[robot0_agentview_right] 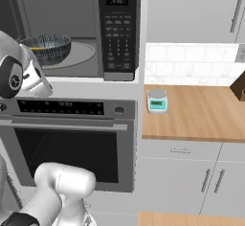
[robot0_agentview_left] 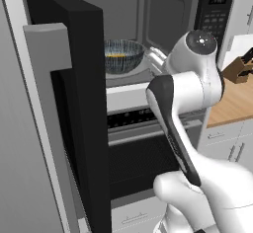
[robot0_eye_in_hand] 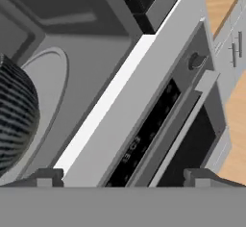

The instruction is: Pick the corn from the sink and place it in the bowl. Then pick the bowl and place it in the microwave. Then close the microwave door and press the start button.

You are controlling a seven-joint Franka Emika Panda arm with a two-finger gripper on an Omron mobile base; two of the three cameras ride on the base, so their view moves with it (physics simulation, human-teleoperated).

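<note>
Bowl (robot0_agentview_left: 122, 56) holding corn (robot0_agentview_left: 118, 56) sits inside the microwave (robot0_agentview_right: 86, 9); we see our gripper (robot0_eye_in_hand: 123, 177) spread apart, empty, just outside it.

bowl (robot0_agentview_left: 122, 55) with corn (robot0_agentview_left: 117, 56) inside open microwave (robot0_agentview_left: 148, 15); door (robot0_agentview_left: 74, 108) wide open

The wide round bowl (robot0_agentview_left: 122, 56), dark blue-grey streaked outside, sits upright on the grey turntable inside the built-in black and steel microwave (robot0_agentview_right: 117, 28); a yellow glimpse of corn (robot0_agentview_left: 118, 56) lies inside it; the wide black microwave door (robot0_agentview_left: 74, 103) stands open.
</note>
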